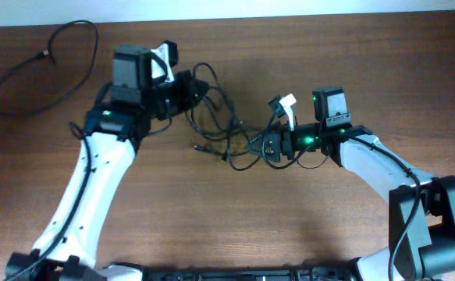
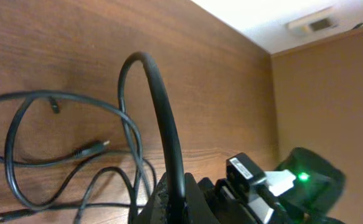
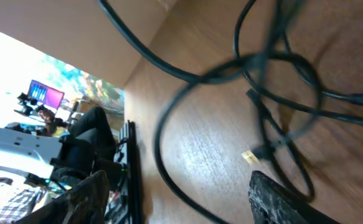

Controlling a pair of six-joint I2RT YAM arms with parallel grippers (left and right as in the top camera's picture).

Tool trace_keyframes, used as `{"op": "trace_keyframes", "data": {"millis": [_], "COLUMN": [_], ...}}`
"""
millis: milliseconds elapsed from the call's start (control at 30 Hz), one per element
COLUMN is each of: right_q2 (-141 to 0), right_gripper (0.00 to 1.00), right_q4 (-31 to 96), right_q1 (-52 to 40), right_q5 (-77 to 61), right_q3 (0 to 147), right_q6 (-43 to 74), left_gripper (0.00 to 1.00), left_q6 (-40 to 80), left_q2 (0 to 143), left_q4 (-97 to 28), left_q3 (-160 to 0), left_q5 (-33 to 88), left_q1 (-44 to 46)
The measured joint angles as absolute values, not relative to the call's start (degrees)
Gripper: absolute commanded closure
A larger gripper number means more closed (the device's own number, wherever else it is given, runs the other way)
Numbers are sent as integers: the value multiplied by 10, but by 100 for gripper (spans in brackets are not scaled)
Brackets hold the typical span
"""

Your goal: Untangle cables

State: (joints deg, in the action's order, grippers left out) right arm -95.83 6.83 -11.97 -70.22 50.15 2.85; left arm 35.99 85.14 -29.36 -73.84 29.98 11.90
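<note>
two tools flank the cables [image 1: 231,133], left tool [image 1: 186,87] pinching one strand, right tool [image 1: 257,144] spread wide at the tangle's opposite side, nearer

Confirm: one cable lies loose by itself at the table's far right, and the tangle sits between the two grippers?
Not quite. The overhead view shows the loose cable at the far left, not right. The tangle does sit between the left gripper and the right gripper.

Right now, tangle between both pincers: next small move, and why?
Probably close the right pincer on a loose strand of the tangle: it stands open and empty beside it, while the left pincer clamps a cable to pull against.
</note>
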Motion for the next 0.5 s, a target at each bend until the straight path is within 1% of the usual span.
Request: {"op": "trace_keyframes", "data": {"millis": [67,133,167,267,300,333,367,500], "right_q2": [-958,-958,-958,-958,-958,-958,-958,-958], "right_gripper": [37,41,45,47,61,76,96,96], "right_q4": [68,69,69,72,73,72,72,76], "right_q1": [-128,-145,-155,-188,-199,-211,-225,-256], "right_q5": [-701,-689,-675,-602,-577,-554,-531,-475], "right_q3": [502,502,502,502,502,502,502,502], "right_q6": [32,38,42,72,80,88,96,106], "left_gripper": [100,100,100,100,100,100,100,100], "left_q6": [361,371,378,403,411,417,422,436], "left_q2": [862,877,882,886,886,886,886,886], "left_q4": [-291,-283,-278,-267,-266,-265,-265,-265], "left_q3": [-738,-738,-738,-738,-738,-738,-738,-738], "left_q5": [294,289,286,283,282,282,282,280], "left_q1": [128,137,140,141,141,141,141,146]}}
